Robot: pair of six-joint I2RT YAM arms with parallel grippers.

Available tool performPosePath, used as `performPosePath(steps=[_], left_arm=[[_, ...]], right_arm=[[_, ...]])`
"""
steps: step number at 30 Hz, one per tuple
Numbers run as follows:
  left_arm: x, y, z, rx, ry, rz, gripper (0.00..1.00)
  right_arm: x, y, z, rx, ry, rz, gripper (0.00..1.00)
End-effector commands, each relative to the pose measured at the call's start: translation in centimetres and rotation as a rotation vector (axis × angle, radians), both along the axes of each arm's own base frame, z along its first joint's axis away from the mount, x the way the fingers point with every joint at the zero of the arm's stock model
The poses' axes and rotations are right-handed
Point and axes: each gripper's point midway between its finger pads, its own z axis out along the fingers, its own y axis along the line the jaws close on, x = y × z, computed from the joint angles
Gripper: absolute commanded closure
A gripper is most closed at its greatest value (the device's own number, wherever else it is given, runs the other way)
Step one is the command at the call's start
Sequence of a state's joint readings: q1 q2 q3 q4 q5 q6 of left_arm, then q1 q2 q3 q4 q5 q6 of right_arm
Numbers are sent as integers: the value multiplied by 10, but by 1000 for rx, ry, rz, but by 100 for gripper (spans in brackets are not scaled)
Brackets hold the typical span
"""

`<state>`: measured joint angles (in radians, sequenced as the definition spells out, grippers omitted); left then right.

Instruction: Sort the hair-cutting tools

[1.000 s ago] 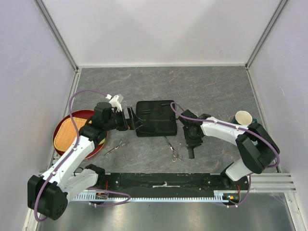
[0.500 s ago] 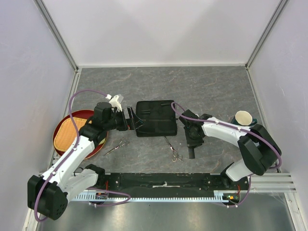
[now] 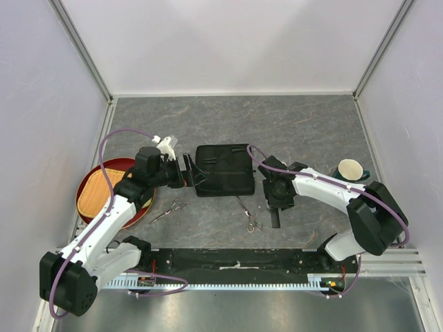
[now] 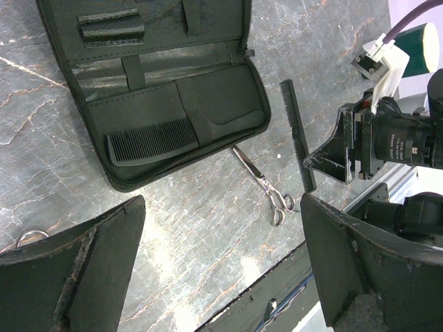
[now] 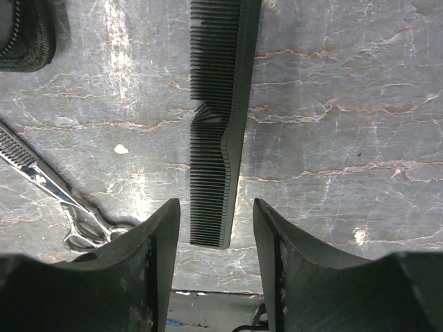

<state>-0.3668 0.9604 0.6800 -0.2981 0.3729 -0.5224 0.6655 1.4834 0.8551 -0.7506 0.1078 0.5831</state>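
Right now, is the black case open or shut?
Open. The case lies spread flat, its inside pockets showing, with a comb tucked in one.

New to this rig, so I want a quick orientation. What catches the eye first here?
An open black case lies mid-table with a comb tucked in its pocket. Right of it, the right gripper hovers with open jaws astride a straight black comb, silver scissors beside it. A red tray sits at the left edge.
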Motion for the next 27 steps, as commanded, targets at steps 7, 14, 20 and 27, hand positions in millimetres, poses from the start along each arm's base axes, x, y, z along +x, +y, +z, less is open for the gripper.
performPosePath(steps=[7, 14, 20, 27], left_arm=[[1, -4, 6, -27, -24, -13, 1], [2, -4, 5, -23, -25, -10, 1], [2, -3, 5, -18, -23, -8, 1], [2, -3, 4, -16, -21, -9, 1]], right_arm=[[-13, 3, -6, 5, 87, 39, 43], [-16, 1, -19, -23, 124, 44, 45], [-18, -1, -27, -38, 143, 40, 51], [-21, -3, -34, -51, 160, 41, 59]])
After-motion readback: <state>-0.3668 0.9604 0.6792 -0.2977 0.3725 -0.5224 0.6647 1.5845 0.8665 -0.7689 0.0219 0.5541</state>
